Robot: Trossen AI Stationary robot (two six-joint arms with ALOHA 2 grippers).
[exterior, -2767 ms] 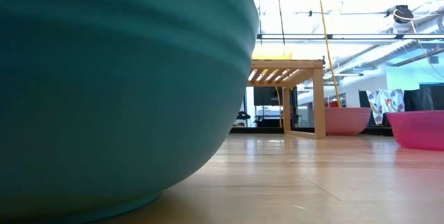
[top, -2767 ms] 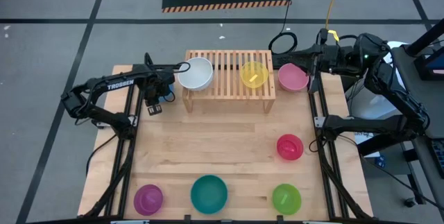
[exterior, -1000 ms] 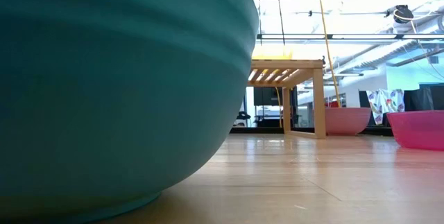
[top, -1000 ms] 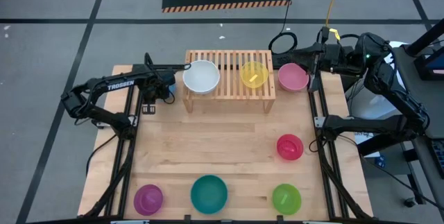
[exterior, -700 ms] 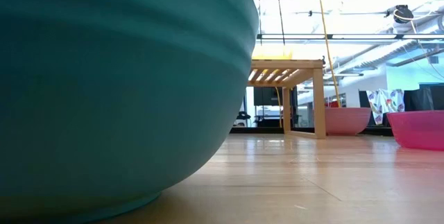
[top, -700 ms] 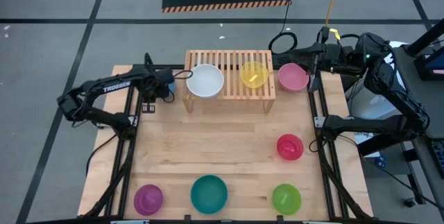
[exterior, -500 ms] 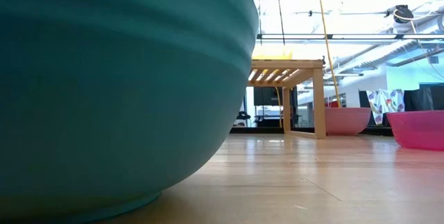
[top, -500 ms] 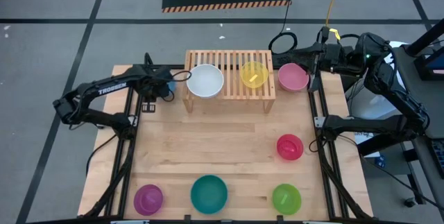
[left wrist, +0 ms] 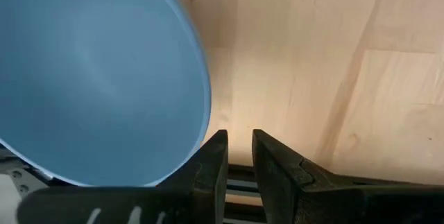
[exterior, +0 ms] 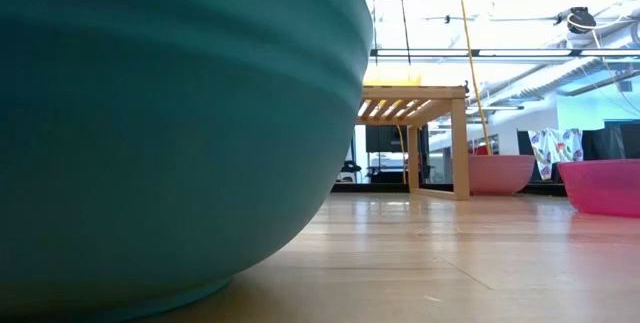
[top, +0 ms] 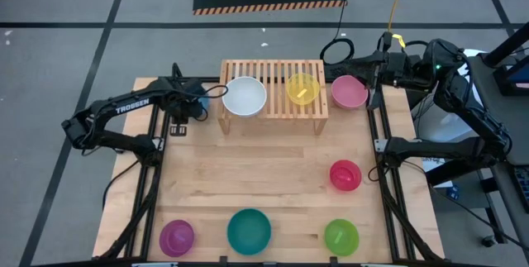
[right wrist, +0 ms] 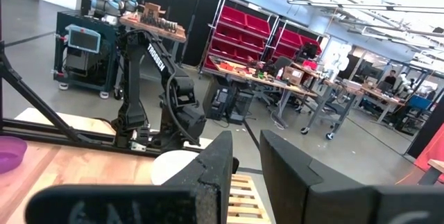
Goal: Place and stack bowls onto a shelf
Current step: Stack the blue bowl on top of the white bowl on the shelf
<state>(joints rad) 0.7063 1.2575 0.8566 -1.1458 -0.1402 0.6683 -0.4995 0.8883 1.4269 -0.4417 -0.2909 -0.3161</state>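
Observation:
The light-wood shelf (top: 273, 93) stands at the table's far side. A white bowl (top: 245, 96) rests on the left part of its slatted top and a yellow bowl (top: 302, 88) on the right part. My left gripper (top: 205, 97) hovers just left of the shelf, open by a narrow gap (left wrist: 239, 158), beside a blue bowl (left wrist: 97, 78) that sits on the table. My right gripper (top: 340, 73) waits by the shelf's far right corner, open by a narrow gap (right wrist: 246, 154), above the pink bowl (top: 350, 92).
A red bowl (top: 345, 174) sits on the table's right side. Purple (top: 176, 236), teal (top: 249, 230) and green (top: 341, 236) bowls line the near edge. The teal bowl (exterior: 150, 133) fills the left of the low view. Bare wood lies mid-table.
The white bowl has shifted a little rightward and nearer on the shelf top, then stayed put. My left gripper has stayed just left of the shelf.

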